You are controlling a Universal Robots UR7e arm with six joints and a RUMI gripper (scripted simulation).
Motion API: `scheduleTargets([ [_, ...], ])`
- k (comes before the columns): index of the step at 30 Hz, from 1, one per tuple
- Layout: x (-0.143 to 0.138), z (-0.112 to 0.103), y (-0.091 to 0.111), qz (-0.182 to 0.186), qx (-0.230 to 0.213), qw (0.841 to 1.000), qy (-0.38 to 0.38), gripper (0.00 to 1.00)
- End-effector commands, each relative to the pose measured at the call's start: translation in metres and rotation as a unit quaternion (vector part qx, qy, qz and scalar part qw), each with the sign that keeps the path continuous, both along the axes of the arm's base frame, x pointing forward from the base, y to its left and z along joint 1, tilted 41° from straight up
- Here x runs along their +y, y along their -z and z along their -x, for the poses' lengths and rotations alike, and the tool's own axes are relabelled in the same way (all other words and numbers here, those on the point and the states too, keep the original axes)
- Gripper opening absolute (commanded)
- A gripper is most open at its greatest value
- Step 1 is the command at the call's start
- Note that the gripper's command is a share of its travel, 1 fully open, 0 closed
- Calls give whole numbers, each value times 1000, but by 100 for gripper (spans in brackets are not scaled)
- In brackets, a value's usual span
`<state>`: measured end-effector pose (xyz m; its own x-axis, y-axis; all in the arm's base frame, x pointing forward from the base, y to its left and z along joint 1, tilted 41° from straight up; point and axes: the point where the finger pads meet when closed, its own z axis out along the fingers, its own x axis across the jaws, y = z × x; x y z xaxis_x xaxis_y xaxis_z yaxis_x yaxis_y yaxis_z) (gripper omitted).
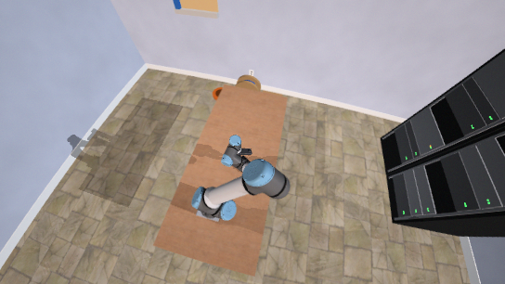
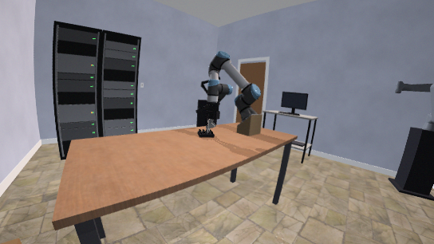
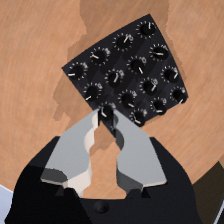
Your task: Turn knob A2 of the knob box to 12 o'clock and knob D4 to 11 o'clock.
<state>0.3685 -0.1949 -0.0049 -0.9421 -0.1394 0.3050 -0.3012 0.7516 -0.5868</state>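
1. Wrist view: the black knob box point(image 2: 206, 135) point(image 3: 131, 72) lay flat on the wooden worktop point(image 1: 252, 116) point(image 2: 140, 159) point(image 3: 30, 100), turned askew to the tool point(image 1: 247, 151) point(image 2: 209, 125) point(image 3: 106, 110) and partly covered by it.
2. The tool was nearly closed, its two pale tips close together on either side of one knob point(image 3: 106, 111), which it had hold of. That knob sat on the box's edge, near the corner lowest in the wrist picture.
3. Small pale marks ringed the knobs, and their white pointers faced different ways. The lettering was too small to read, so which knob was A2 or D4 could not be told.
4. In the exterior view, the arm point(image 1: 227, 191) point(image 2: 237, 76) arched over from a tan block point(image 2: 250, 125), with the tool pointing down at the box.
5. The top view showed the arm reaching along the worktop, but the box could not be made out there.
6. Two tall server racks point(image 1: 390, 181) point(image 2: 100, 80) stood well apart from the worktop.
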Motion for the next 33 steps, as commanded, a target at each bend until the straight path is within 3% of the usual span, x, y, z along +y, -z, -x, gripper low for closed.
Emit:
scheduleTargets([
  [1,0,-1,0,-5,17,1000,-22,4],
  [18,0,-2,0,-25,106,986,-125,4],
  [33,1,-3,1,-47,206,947,-242,4],
])
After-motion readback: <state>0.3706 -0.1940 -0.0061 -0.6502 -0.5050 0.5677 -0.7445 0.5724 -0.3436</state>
